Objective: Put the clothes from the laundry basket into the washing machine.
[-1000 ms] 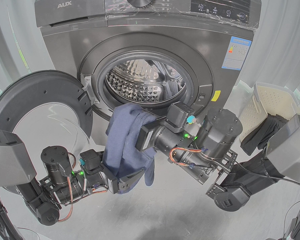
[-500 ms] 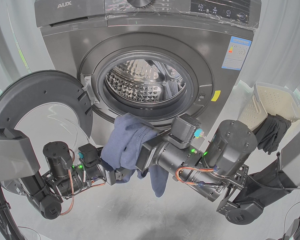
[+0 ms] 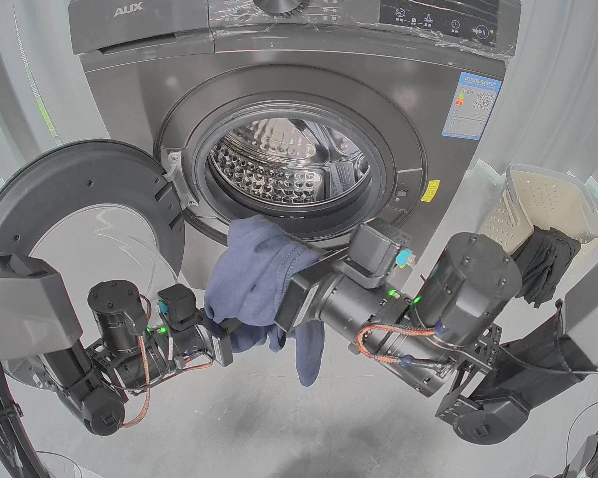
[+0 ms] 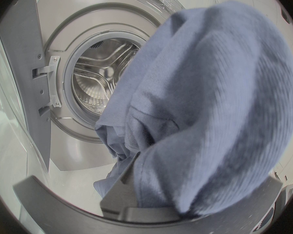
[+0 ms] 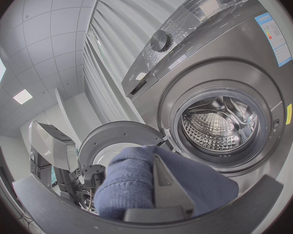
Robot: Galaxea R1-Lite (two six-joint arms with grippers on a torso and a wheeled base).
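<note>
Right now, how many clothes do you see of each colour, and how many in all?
1 blue garment, held up in front of the washer
1 black garment, hanging out of the basket
Total: 2
</note>
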